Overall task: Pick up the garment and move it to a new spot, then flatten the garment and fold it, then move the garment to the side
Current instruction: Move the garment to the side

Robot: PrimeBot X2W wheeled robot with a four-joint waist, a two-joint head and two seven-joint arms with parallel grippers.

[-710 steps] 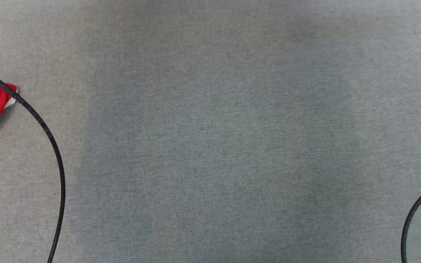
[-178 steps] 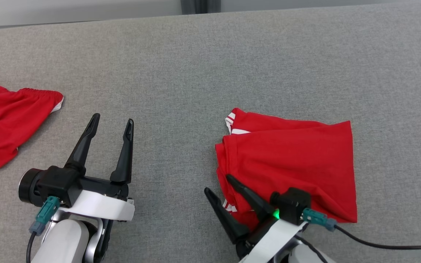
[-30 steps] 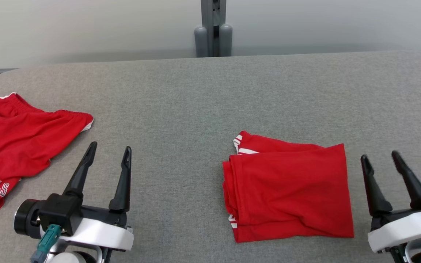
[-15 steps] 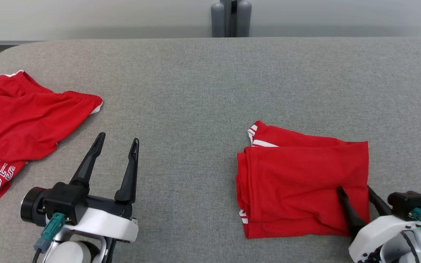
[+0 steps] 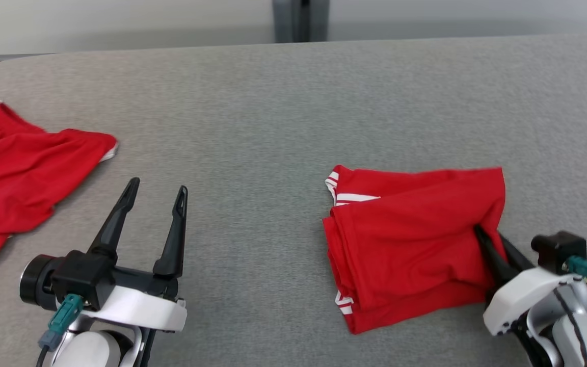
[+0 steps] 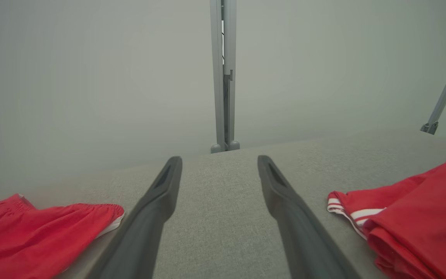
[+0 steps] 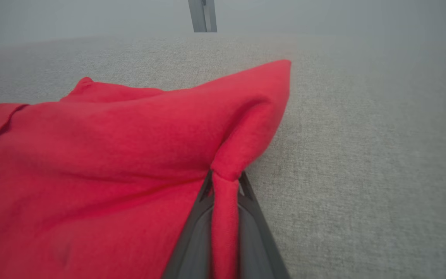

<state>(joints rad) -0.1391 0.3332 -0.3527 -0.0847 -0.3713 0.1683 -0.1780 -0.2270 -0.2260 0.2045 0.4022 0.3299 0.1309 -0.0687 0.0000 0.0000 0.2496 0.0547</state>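
Note:
The garment (image 5: pixel 410 239) is a folded red piece with white stripes at one hem, lying right of centre on the grey table. My right gripper (image 5: pixel 486 235) is shut on its right edge, and the cloth bunches up toward the grip. In the right wrist view a pinched fold of the garment (image 7: pixel 223 193) stands between the two closed fingers (image 7: pixel 192 240). My left gripper (image 5: pixel 157 184) rests open at the lower left with nothing between its fingers; the left wrist view shows its fingers (image 6: pixel 153 209) spread over bare table, with the garment (image 6: pixel 412 217) off to their right.
A second red garment (image 5: pixel 13 173) with white lettering lies spread at the table's left edge, also seen as red cloth (image 6: pixel 33 236) in the left wrist view. The grey table (image 5: pixel 273 117) ends at a pale wall with a grey post (image 5: pixel 299 20) behind.
My right gripper has come in from beside the garment and shut on its right edge, pulling the cloth into a ridge. The head camera has shifted. The left gripper is open.

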